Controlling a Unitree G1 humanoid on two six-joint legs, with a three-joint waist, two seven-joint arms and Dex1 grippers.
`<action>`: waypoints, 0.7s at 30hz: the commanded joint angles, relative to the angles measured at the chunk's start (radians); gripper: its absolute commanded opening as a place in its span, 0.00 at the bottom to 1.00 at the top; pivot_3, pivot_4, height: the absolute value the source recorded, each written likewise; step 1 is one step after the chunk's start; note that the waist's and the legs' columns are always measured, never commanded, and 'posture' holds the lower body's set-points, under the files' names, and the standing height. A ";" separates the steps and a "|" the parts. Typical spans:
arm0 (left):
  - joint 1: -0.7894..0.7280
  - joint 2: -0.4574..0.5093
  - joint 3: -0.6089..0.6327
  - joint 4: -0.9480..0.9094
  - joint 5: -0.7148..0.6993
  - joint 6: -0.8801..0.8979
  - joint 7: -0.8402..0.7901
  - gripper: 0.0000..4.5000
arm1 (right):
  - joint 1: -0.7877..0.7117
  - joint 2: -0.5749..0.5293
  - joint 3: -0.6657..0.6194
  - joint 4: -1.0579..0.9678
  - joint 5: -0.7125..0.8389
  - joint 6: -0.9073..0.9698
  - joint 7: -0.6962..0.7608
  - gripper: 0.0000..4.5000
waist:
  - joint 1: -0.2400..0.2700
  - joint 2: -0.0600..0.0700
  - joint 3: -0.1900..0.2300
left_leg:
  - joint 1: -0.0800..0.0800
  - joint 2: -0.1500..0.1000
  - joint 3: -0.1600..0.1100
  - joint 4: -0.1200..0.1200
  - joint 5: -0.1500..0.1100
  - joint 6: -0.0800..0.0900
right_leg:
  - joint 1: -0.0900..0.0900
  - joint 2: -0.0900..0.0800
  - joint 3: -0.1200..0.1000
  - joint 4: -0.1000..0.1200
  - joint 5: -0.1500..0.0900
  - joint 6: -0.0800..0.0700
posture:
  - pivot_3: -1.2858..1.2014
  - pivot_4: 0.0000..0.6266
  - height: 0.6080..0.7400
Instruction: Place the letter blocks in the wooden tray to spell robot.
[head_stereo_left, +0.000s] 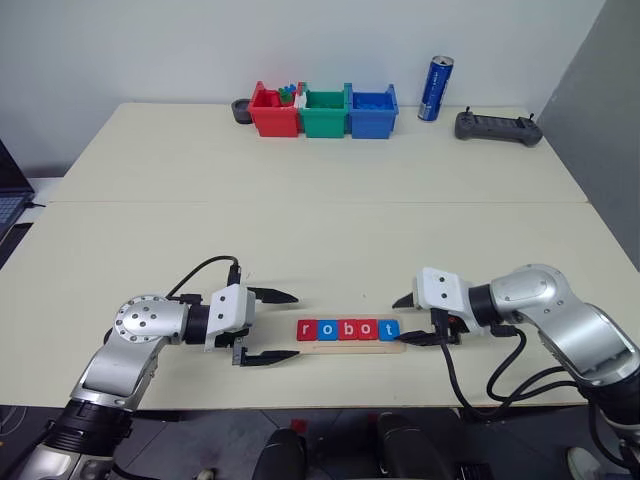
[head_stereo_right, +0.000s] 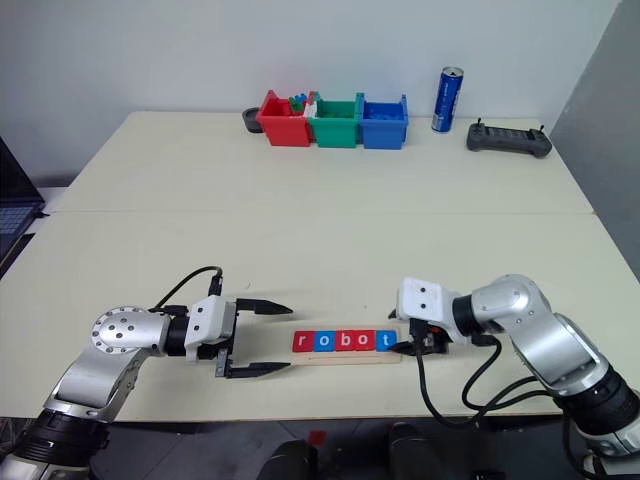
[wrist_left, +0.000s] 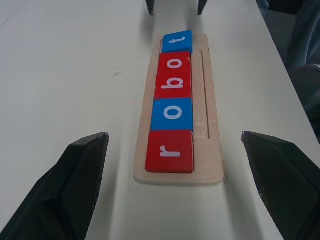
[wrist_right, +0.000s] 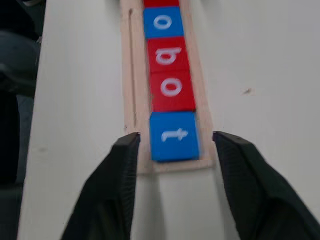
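We are looking at the five letter blocks (head_stereo_left: 347, 329) lying in a row in the wooden tray (wrist_left: 216, 165), all flat but the tilted t, reading r, o, b, o, t from our left to our right: red r (wrist_left: 170, 151), blue o (wrist_left: 172, 113), red b (wrist_left: 174, 84), red o (wrist_left: 175, 63), blue t (wrist_right: 173, 135). The tray is sitting near the front edge of the table (head_stereo_left: 300, 190), lengthwise between our two arms, presumably so each can reach one end. Our left gripper (head_stereo_left: 272, 326) is hovering just beside the r end with its fingers spread wide, holding nothing and touching nothing; we are judging it is parked clear so as not to nudge the row. Our right gripper (wrist_right: 175, 145) is sitting at the t end, its two fingers (wrist_right: 112, 180) parted to either side of the tray's end and clamping nothing; the t tile is lying between and just ahead of the tips, resting tilted in the tray and not gripped. The parted fingers are suggesting to us a release of that last tile. The word is reading complete, so we are judging the task essentially done. The red bin (head_stereo_left: 273, 112), green bin (head_stereo_left: 325, 113), blue bin (head_stereo_left: 372, 113), can (head_stereo_left: 436, 89) and controller (head_stereo_left: 498, 127) are standing at the far edge.
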 joint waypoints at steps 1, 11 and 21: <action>-0.008 0.008 0.014 -0.005 -0.001 -0.025 -0.005 1.00 | -0.005 -0.025 -0.017 -0.044 -0.007 -0.017 -0.002 0.22 | -0.002 0.000 0.000 | 0.000 0.000 0.000 0.000 0.000 0.000 | 0.000 0.000 0.000 0.000 0.000 0.000 | 0.52 0.24 1.00; -0.026 -0.005 0.004 -0.011 0.006 -0.018 0.000 1.00 | -0.051 0.000 0.044 -0.037 -0.020 0.050 -0.031 0.01 | -0.001 0.000 0.000 | 0.000 0.000 0.000 0.000 0.000 0.000 | 0.000 0.000 0.000 0.000 0.000 0.000 | 0.52 0.24 1.00; -0.026 -0.002 0.008 -0.039 0.000 0.013 0.012 1.00 | -0.078 0.027 0.089 -0.031 -0.053 0.052 -0.041 0.01 | -0.001 0.000 0.000 | 0.000 0.000 0.000 0.000 0.000 0.000 | 0.000 0.000 0.000 0.000 0.000 0.000 | 0.52 0.24 1.00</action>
